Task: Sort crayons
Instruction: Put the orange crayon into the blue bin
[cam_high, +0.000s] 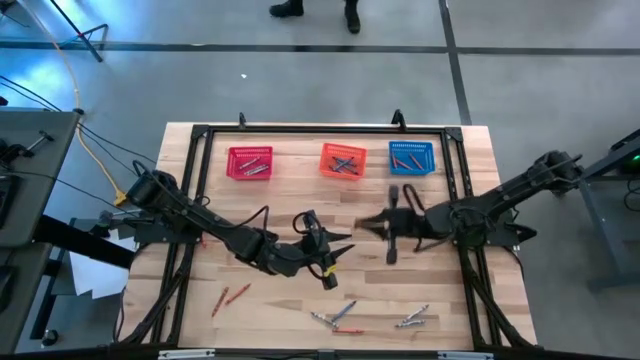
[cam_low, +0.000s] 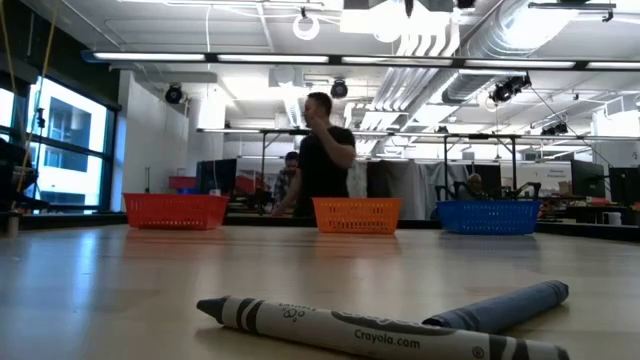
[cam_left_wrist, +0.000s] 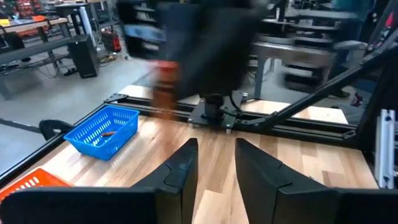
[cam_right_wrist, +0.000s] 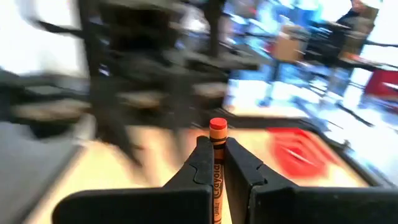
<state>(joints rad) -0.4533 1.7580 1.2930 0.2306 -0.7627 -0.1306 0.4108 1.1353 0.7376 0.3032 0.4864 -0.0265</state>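
Orange wax crayon (cam_right_wrist: 217, 155) with a paper wrapper, pinched upright in the right gripper (cam_right_wrist: 216, 163) above mid-table. Left gripper (cam_left_wrist: 215, 163), fingers spread and empty, hovers close by. Risk: a thin grip could let the stick slip before reaching the blue mesh basket (cam_high: 343, 160).

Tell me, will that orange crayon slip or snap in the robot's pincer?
Probably neither. The right pincer is shut on the orange crayon, which looks straight and stiff. Its paper wrapper likely helps grip. Being round, it could roll if dropped on the table.
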